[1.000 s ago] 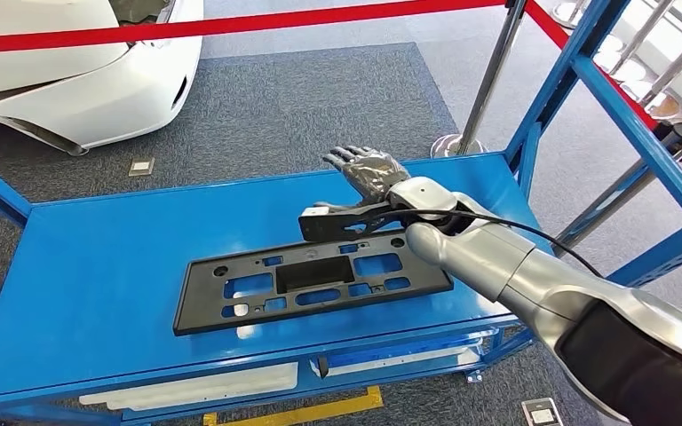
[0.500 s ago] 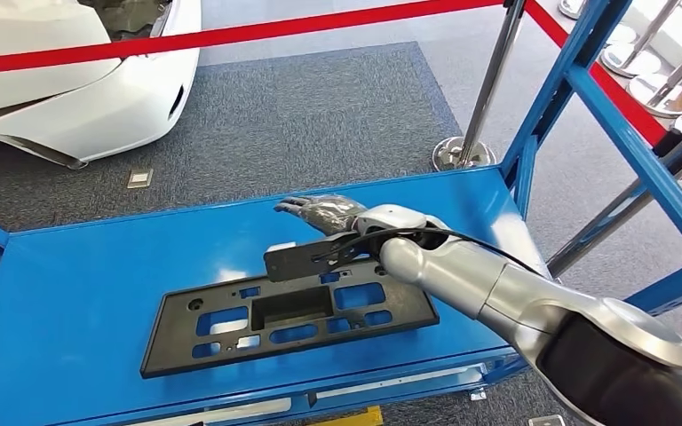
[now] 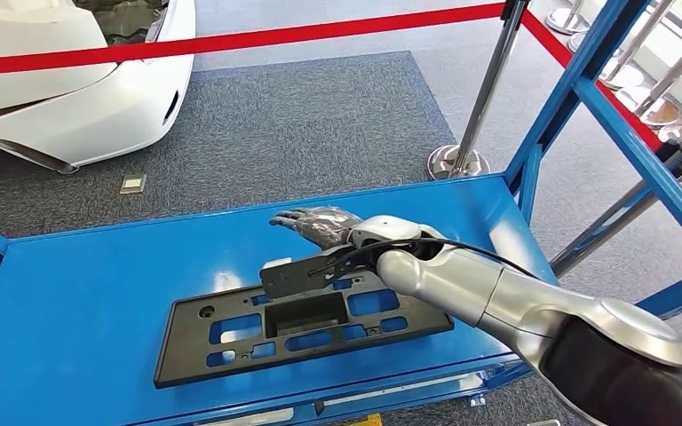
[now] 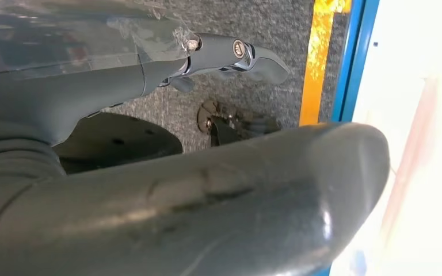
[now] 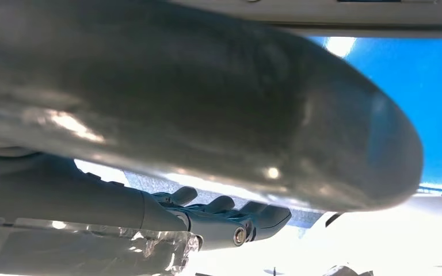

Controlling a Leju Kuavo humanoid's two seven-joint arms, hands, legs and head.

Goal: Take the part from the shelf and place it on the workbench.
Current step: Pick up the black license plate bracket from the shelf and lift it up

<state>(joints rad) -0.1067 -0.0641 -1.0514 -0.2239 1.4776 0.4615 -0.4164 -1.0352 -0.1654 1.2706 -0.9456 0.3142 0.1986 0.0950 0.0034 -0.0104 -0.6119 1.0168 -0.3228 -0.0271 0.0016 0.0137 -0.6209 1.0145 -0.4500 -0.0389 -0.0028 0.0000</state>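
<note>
A flat black plastic part (image 3: 231, 342) with several rectangular cut-outs lies on the blue shelf (image 3: 80, 284), near its front edge. My right hand (image 3: 320, 224) is stretched out flat and low over the shelf, just beyond the part's far edge, with its fingers extended and nothing in it. In the right wrist view the thick thumb (image 5: 207, 103) and the darker fingers (image 5: 230, 221) are apart, with blue shelf surface behind them. My left hand (image 4: 149, 190) hangs over grey carpet beside the shelf frame, its fingers (image 4: 236, 54) extended and holding nothing.
Blue uprights (image 3: 586, 98) of the shelf frame rise at the right. A red barrier belt (image 3: 231, 40) and a chrome stanchion (image 3: 475, 106) stand behind the shelf. A white car body panel (image 3: 71, 98) lies on the carpet at the far left.
The camera has shifted a little. My right hand has dropped from a raised pose to flat over the shelf and moved left along the part's far edge.
</note>
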